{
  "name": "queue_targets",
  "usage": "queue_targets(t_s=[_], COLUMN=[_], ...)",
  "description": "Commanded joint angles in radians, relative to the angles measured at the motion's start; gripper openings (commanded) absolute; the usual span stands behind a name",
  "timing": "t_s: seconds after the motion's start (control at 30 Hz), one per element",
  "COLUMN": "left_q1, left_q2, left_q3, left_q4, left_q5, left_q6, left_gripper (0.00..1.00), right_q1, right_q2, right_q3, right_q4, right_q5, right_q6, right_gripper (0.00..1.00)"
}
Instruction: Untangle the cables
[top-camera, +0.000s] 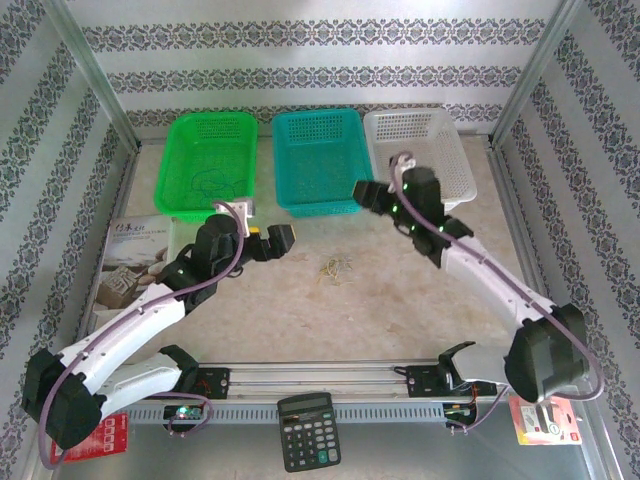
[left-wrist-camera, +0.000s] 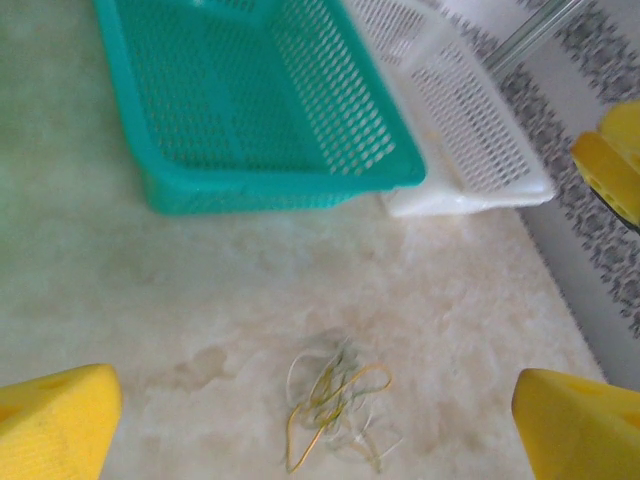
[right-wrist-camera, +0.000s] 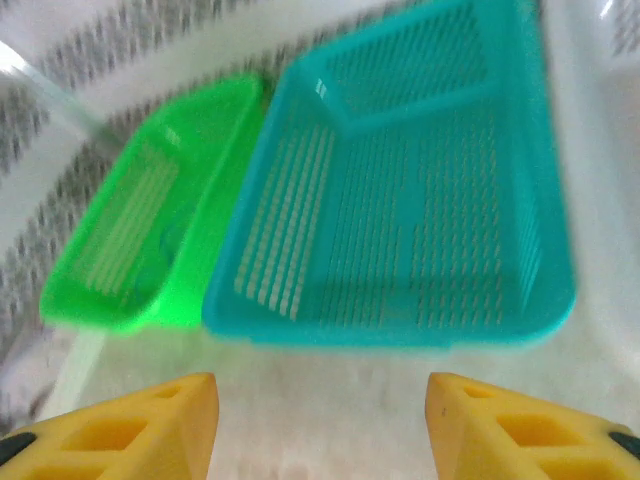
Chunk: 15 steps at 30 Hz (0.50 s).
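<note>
Left arm: white shell links, black joint housings, black block at the base. Right arm: same build, white links between bulky black joints. A thin purple cord runs along each arm (slack loops near the bases). Small green lights glow on the right arm's wrist joints, and another shows at the left base. Left jaws: bright yellow, blocky wedges, finely textured faces, shallow moulded pockets. Right jaws: same yellow, rectangular recesses in the upper faces, dark trim at the outer edges.
</note>
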Motion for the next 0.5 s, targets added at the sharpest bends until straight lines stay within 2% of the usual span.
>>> queue_targets(t_s=[0.0,0.13,0.47], left_q1=[0.010,0.011,0.010], left_q2=[-0.010,0.020,0.062], left_q3=[-0.058,-0.120,-0.148], left_q4=[0.023,0.064,0.084], left_q5=[0.025,0.049,0.062], left_q6=[-0.066,-0.113,-0.129], left_gripper=[1.00,1.00,1.00], right_q1=[0.100,0.186,0.226], right_q2=[-0.038,0.003,0.104], right_q3=[-0.136,-0.254,-0.308], right_q4=[0.013,0.053,0.137], right_q5=[0.091,0.143,0.095], right_q6=[0.037,0.085,0.140], right_gripper=[0.57,0.58,0.53])
